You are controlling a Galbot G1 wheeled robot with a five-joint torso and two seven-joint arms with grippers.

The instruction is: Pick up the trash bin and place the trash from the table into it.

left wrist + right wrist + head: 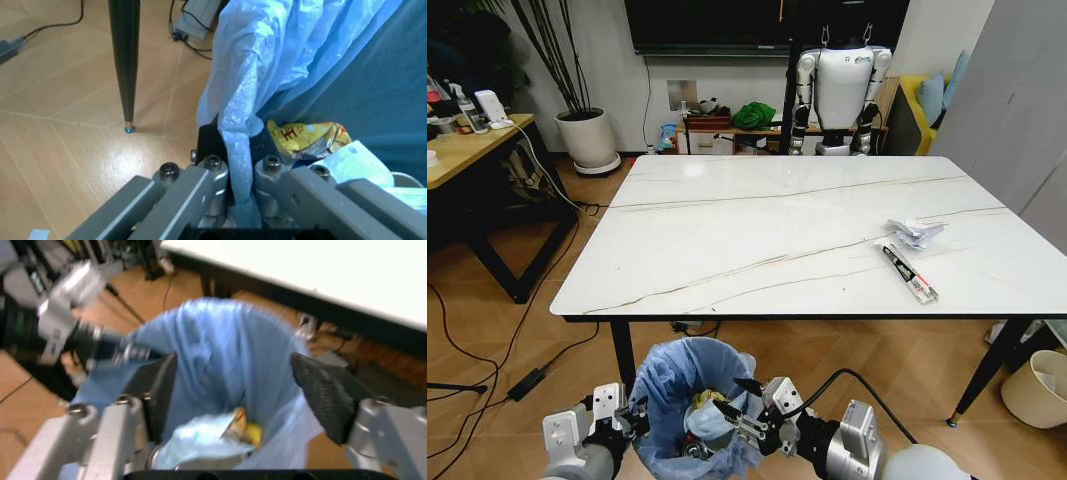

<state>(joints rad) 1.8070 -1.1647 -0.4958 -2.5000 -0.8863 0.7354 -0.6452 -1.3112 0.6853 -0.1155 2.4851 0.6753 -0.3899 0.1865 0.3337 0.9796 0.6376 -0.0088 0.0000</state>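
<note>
Clamping the bag-lined rim of the trash bin [689,400] below the counter [757,230] edge, the left gripper [617,420] holds while the released right gripper [747,410] hovers over its mouth, nearer the remaining long wrapper [910,273] and crumpled paper [915,232] ahead-right.

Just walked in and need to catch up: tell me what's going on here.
The robot holds the trash bin in front of the table. The left gripper is shut on the bin's rim and bag. The right gripper hovers open over the bin's mouth, above a yellow wrapper and pale blue mask already inside. A crumpled white paper and long black-white wrapper lie on the table.
</note>
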